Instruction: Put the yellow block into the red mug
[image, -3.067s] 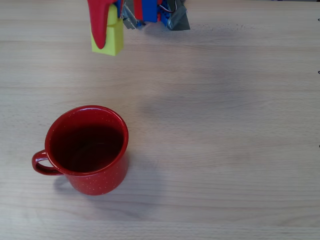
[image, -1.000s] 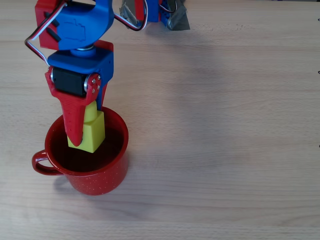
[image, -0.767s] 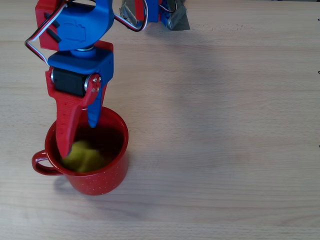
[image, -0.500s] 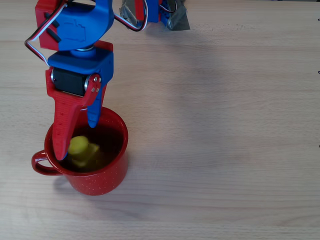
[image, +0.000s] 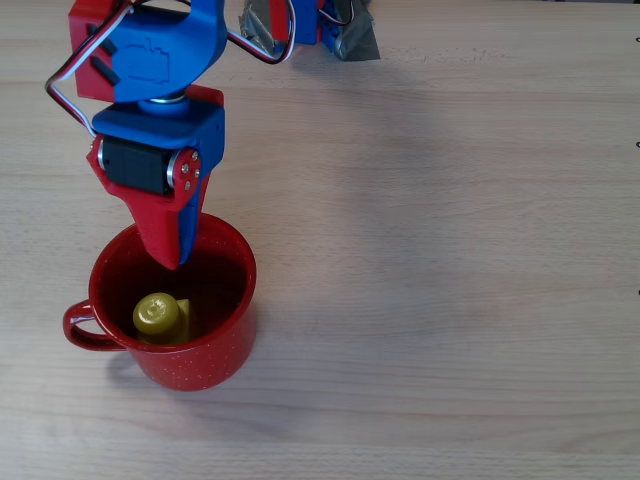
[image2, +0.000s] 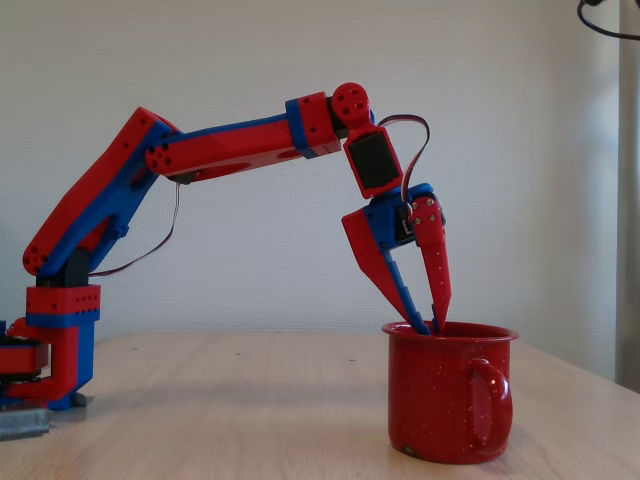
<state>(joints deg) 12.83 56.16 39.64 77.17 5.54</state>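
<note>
The yellow block lies inside the red mug, down on its dark floor toward the seven o'clock side of the opening, with its round stud facing up in the overhead view. Nothing touches it. The mug stands upright on the wooden table, its loop handle pointing out at about nine o'clock in the overhead view and facing the camera in the fixed view.

The gripper hangs just over the mug, reaching in from the twelve o'clock side of the rim. From the side, its two fingers stand a little apart and empty, their tips dipping just at the level of the rim. From above the blue finger shows beside the red one, on its right. The red and blue arm arches up from its base at the table's far nine o'clock end in the fixed view and bends down to the mug.
</note>
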